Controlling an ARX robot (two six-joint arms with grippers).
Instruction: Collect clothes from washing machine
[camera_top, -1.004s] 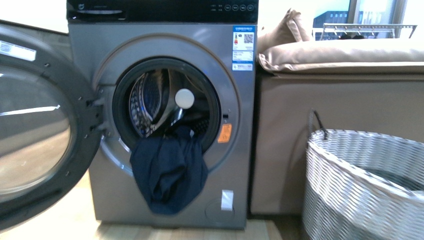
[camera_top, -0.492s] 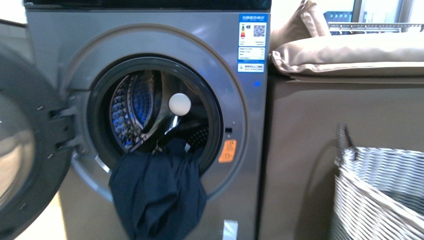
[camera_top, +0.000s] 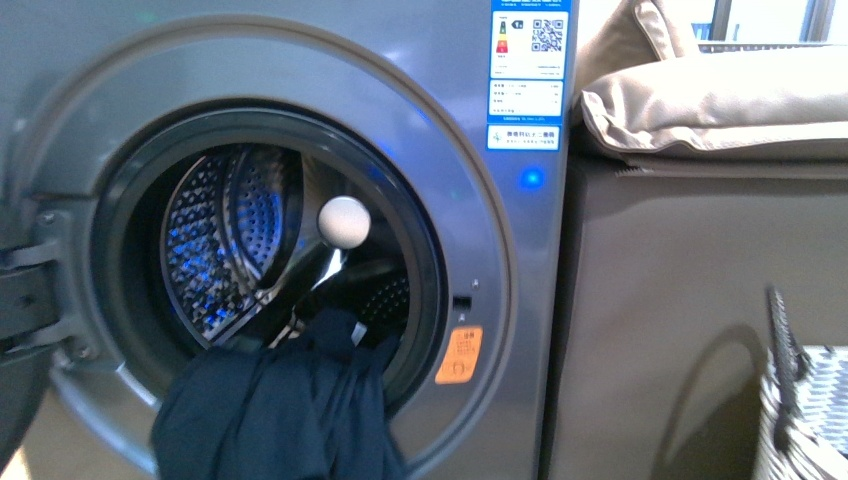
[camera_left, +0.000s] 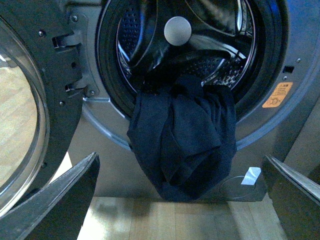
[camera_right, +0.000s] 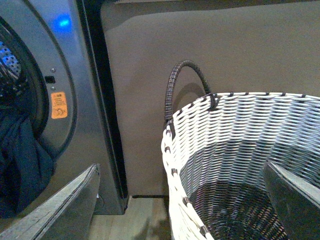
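The grey washing machine (camera_top: 460, 90) fills the front view with its door swung open to the left. A dark navy garment (camera_top: 275, 415) hangs out over the porthole's lower rim, half inside the perforated steel drum (camera_top: 215, 235). In the left wrist view the garment (camera_left: 182, 135) droops down the machine's front, and my left gripper (camera_left: 182, 200) is open and empty, facing it from a short way off, low near the floor. My right gripper (camera_right: 182, 200) is open and empty above the woven basket's rim (camera_right: 172, 170). Neither arm shows in the front view.
The open glass door (camera_left: 22, 115) stands at the machine's left. A white ball (camera_top: 343, 221) sits in the porthole. A beige cabinet (camera_top: 680, 300) with cushions (camera_top: 720, 100) adjoins the machine's right side. The grey-and-white basket (camera_top: 810, 410) stands on the wooden floor (camera_left: 165, 220) before it.
The front view has closed in on the washing machine: the porthole and garment have grown larger and the basket has slid toward the right edge.
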